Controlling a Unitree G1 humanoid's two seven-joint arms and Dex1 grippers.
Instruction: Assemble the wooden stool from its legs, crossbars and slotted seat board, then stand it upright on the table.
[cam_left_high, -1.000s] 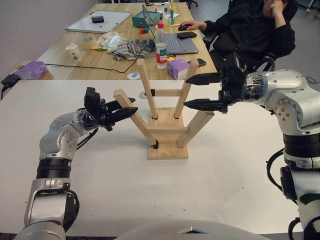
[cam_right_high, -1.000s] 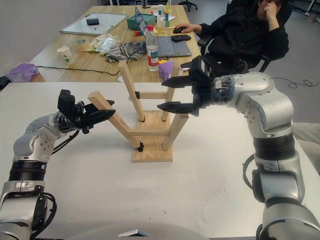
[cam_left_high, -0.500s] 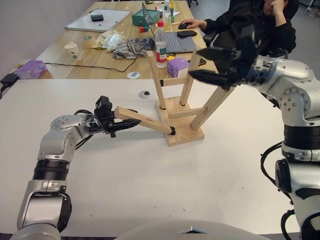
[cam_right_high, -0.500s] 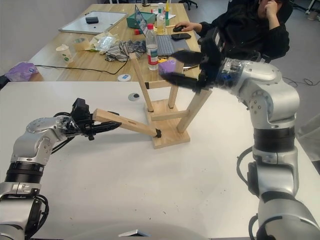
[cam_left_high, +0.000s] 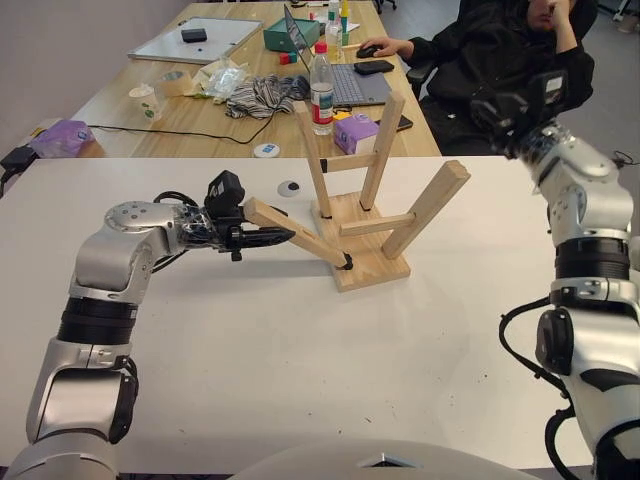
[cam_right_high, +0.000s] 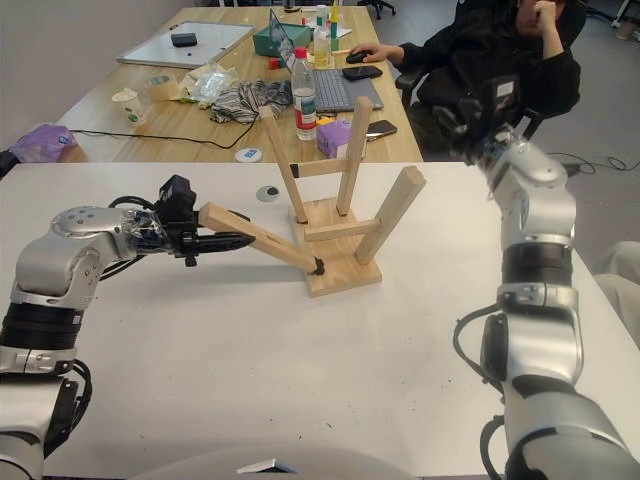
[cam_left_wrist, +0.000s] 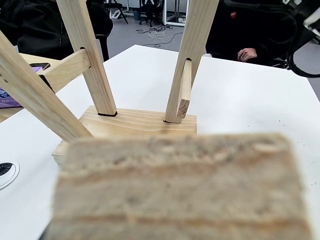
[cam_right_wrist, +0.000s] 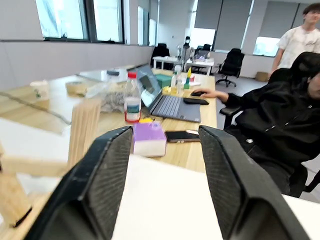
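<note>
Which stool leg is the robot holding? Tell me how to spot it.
On the white table the stool rests upside down on its seat board. The held leg rises from the board's near-left corner, in the left pincer. It alone slants low towards the robot's left; the other legs stand steeper.

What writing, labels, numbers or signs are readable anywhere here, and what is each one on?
No text is readable here.
Water bottle: the label has print, too small to read.
Purple box: print on the side, too small to read.
White disc with a blue mark: too small to read.
Paper cup: markings blurred.
Stool: bare wood, no writing visible.
</note>
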